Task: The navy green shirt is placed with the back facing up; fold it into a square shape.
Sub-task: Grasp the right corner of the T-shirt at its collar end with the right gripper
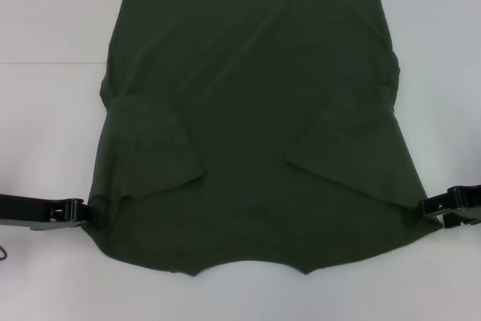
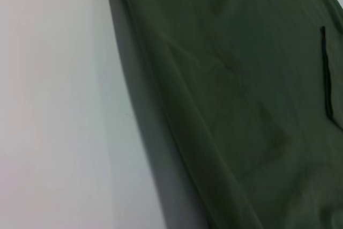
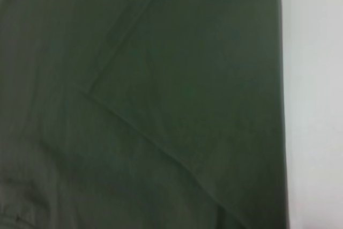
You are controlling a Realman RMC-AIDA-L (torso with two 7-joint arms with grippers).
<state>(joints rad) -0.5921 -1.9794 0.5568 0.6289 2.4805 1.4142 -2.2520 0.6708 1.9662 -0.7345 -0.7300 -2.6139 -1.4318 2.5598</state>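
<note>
The navy green shirt (image 1: 255,110) lies spread on the white table with its plain back up. Its hem is at the far side and its curved neckline is at the near edge. Both short sleeves are folded inward onto the body. My left gripper (image 1: 81,213) sits low at the shirt's near left corner, touching its edge. At the near right corner my right gripper (image 1: 434,207) likewise meets the cloth. The left wrist view shows the shirt's side edge (image 2: 177,132) with a shadow beside it. Olive fabric (image 3: 139,100) fills most of the right wrist view.
White table (image 1: 45,73) borders the shirt on both sides and along the near edge. A thin dark cable (image 1: 4,252) shows at the left border below my left arm.
</note>
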